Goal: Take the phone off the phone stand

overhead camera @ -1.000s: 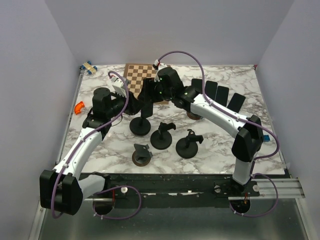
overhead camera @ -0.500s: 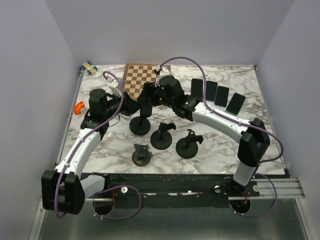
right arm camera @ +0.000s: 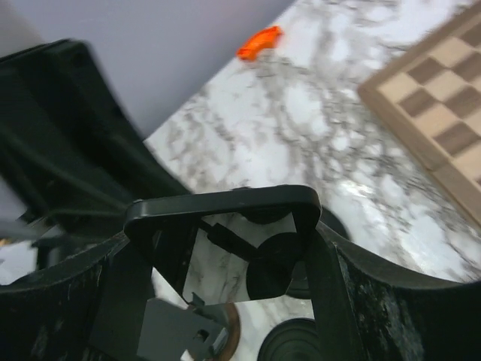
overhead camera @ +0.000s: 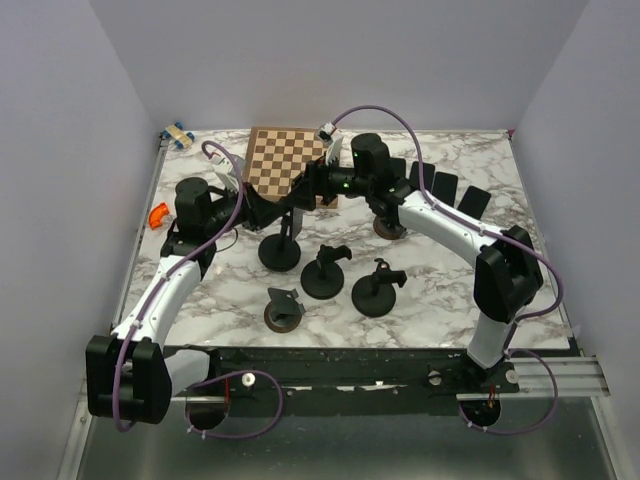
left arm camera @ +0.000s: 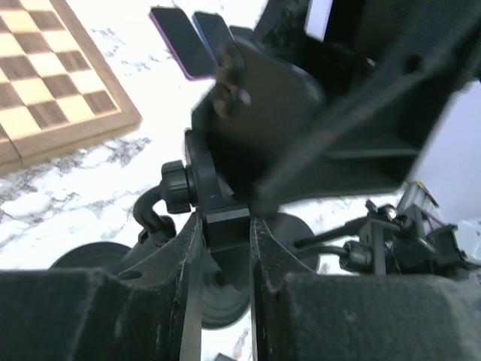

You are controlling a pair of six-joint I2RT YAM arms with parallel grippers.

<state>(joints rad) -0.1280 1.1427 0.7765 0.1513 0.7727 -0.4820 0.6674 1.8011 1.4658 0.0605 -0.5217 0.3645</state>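
Observation:
The black phone stand point(overhead camera: 281, 247) stands in the middle of the marble table. My left gripper point(overhead camera: 271, 207) is shut on its upper cradle. In the left wrist view both fingers point(left arm camera: 188, 256) clamp the cradle block point(left arm camera: 225, 224). My right gripper point(overhead camera: 316, 186) is shut on the black phone point(overhead camera: 301, 193) and holds it tilted by the top of the stand. In the right wrist view the phone point(right arm camera: 218, 204) sits crosswise between my fingertips point(right arm camera: 223, 248), and its glossy screen mirrors the marble. I cannot tell whether the phone still touches the cradle.
A chessboard point(overhead camera: 283, 160) lies at the back. Four dark phones point(overhead camera: 444, 187) lie at the back right. Three other black stands point(overhead camera: 327, 273) point(overhead camera: 377, 290) point(overhead camera: 284, 309) stand in front. An orange piece point(overhead camera: 158, 213) lies at the left edge.
My right arm has turned with the phone, which is still by the stand's top. My left gripper stays clamped on the stand.

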